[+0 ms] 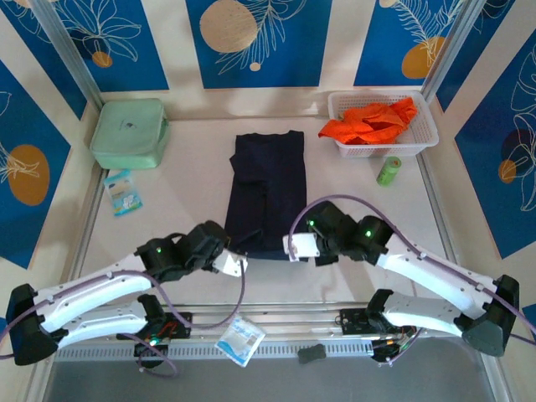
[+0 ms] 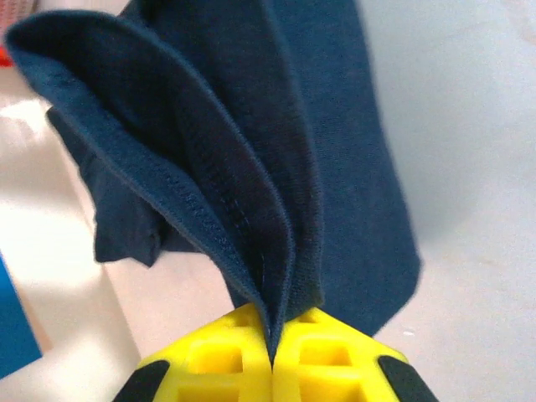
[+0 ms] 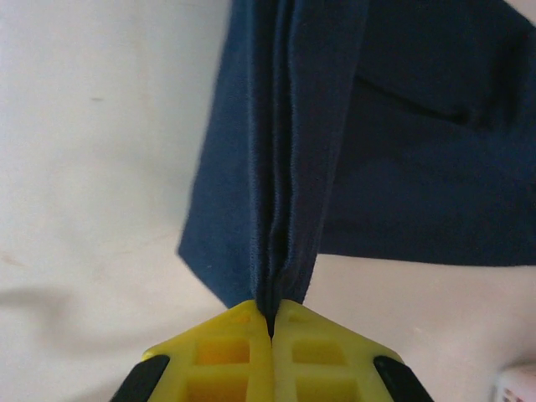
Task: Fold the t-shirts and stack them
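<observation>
The navy shirt lies mid-bench, a long strip running from near edge toward far edge, stretching away from both jaws. Left jaws pinch its near-left hem corner, right jaws its near-right, each pressed together on several layers; neither arm is nearer. The orange shirt sits crumpled in the basket, far right corner.

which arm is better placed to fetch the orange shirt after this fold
Right: the orange t-shirt lies in the basket at far right, its side. Both the right gripper and left gripper pinch the navy t-shirt's near hem.
</observation>
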Action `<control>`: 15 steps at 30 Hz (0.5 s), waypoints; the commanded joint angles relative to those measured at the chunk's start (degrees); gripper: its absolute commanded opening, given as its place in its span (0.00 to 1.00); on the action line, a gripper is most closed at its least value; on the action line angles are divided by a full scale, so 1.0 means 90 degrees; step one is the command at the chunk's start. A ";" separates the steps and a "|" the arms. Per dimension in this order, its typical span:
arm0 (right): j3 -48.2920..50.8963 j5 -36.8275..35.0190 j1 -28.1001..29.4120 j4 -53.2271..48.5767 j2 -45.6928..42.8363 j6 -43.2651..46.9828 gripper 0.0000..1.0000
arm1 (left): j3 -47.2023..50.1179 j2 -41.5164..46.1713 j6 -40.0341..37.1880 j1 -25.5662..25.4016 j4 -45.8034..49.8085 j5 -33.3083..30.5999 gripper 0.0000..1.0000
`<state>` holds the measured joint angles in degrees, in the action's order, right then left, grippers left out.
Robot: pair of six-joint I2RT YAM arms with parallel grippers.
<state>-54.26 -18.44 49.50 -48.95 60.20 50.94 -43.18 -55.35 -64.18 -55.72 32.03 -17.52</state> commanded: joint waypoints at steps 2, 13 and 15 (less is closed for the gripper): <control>-0.0414 0.0281 -0.0699 0.0601 0.0505 0.0790 0.00 | -0.0603 -0.0529 -0.0733 0.0755 -0.0692 0.0760 0.00; -0.1223 0.0726 -0.2001 0.1762 0.1828 0.1258 0.00 | -0.1823 -0.2317 -0.1233 0.2102 -0.1433 0.1798 0.00; -0.1292 0.0853 -0.2147 0.1822 0.2025 0.1293 0.00 | -0.1915 -0.2552 -0.1247 0.2273 -0.1506 0.1916 0.00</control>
<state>-64.03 -14.55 31.48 -35.05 76.84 60.58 -58.17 -76.44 -73.73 -37.12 20.60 -4.69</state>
